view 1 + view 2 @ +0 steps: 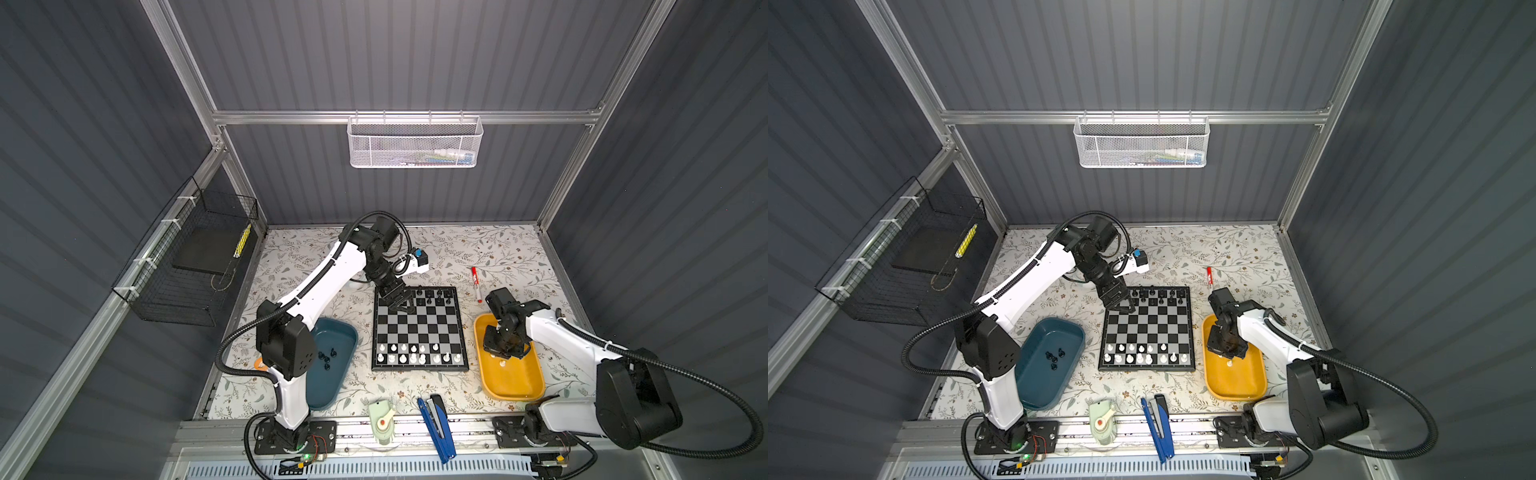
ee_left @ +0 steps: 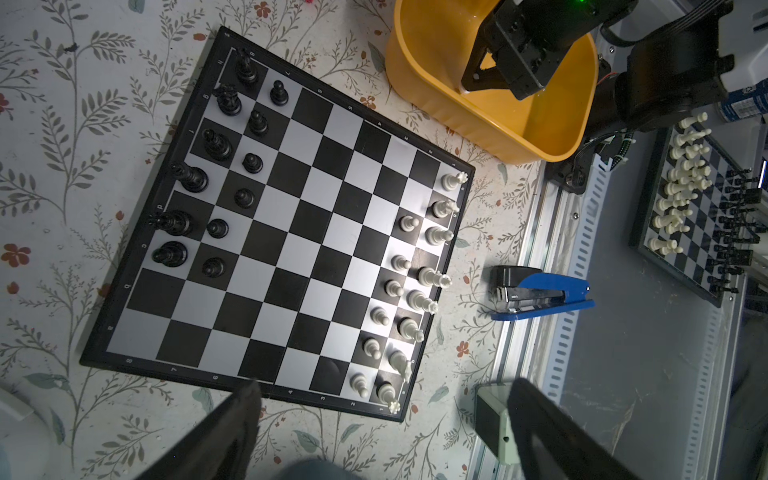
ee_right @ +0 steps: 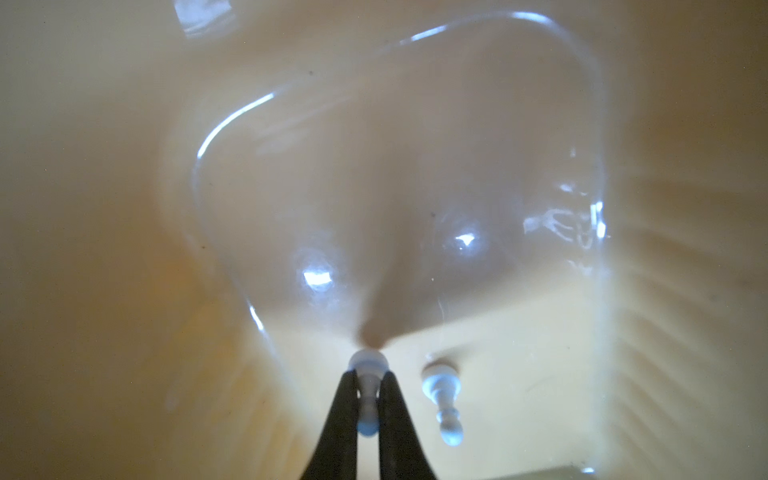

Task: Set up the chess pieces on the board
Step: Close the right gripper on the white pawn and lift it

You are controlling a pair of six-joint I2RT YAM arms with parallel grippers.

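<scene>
Nearest the camera, a blue stapler (image 1: 438,432) and a pale green hand-crank gadget (image 1: 382,419) lie at the table's front edge, on the near side of the board (image 1: 419,328).

Just right of the board sits the yellow tray (image 1: 515,382). The right gripper (image 3: 368,386) reaches down into it, its two dark fingers pressed together on the thin stem of a white pawn (image 3: 368,365). Whether that pawn is lifted off the tray floor cannot be told. A second white pawn (image 3: 442,395) sits in the tray just beside it, clear of the fingers.

Left of the board is the teal tray (image 1: 332,386), partly hidden behind the left arm's elbow, with a few black pieces (image 1: 328,359) clustered in it.

On the board itself, the white pieces (image 1: 415,354) fill the two nearest rows. The left wrist view shows the back row complete and the pawn row with two gaps. The black pieces (image 1: 436,296) stand in the two farthest rows, toward the board's right side, and the far-left squares are bare. The left gripper (image 1: 401,308) hovers above that far-left corner, jaws spread wide with nothing between them.

Beyond the board's far-right corner, a red pen (image 1: 476,284) lies on the floral tabletop (image 1: 478,249).
</scene>
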